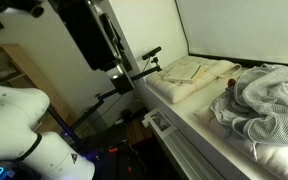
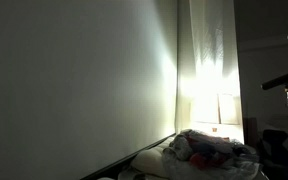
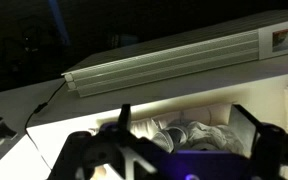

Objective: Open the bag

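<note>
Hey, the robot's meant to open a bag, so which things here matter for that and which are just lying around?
For the job:
- gripper, open
- crumpled striped fabric on a cushion, possibly the bag; no clear bag can be made out

Lying about:
- pillows
- long grooved panel

The gripper (image 3: 181, 112) is seen from the wrist view with its jaws spread wide. The two black fingers (image 3: 122, 118) are held well apart, one on each side of the gap, and their linkages are angled outward from the palm behind them. Behind the jaws, in an exterior view, the arm (image 1: 24, 135) is shown as rounded white links low in the picture. A dark wrist section (image 1: 89, 35) is raised above them. The jaws themselves cannot be made out there.
</note>
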Available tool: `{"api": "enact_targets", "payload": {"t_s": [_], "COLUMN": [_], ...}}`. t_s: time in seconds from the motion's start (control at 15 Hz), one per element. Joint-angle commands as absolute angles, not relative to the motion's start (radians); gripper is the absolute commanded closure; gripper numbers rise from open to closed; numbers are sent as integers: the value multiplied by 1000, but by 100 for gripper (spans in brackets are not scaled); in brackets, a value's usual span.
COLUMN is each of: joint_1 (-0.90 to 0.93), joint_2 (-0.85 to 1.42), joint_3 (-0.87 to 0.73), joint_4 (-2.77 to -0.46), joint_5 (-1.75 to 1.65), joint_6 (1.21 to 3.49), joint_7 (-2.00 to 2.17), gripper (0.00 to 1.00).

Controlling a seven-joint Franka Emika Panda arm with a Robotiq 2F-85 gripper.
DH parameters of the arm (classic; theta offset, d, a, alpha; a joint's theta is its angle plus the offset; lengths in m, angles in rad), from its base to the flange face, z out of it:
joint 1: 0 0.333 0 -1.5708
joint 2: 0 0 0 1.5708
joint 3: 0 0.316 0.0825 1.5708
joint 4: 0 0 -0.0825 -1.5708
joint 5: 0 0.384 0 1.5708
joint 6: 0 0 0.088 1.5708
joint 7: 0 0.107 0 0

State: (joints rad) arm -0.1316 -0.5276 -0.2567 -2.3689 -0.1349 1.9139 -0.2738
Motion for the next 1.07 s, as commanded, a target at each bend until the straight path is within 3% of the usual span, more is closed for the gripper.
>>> {"api": "enact_targets", "payload": {"t_s": [0.0,0.67,1.0], "joint_1": [-142,-82,-36], "joint_2": [-526,-439,-289], "joint_3": [-249,-165,-124], "joint_4": [-2366,-2346,-2307], "joint_5": [-130,-201,-263], "joint_6": [1912,1894,1907], "joint_7": [-278,-341,-421], "gripper": [0,0,0]}}
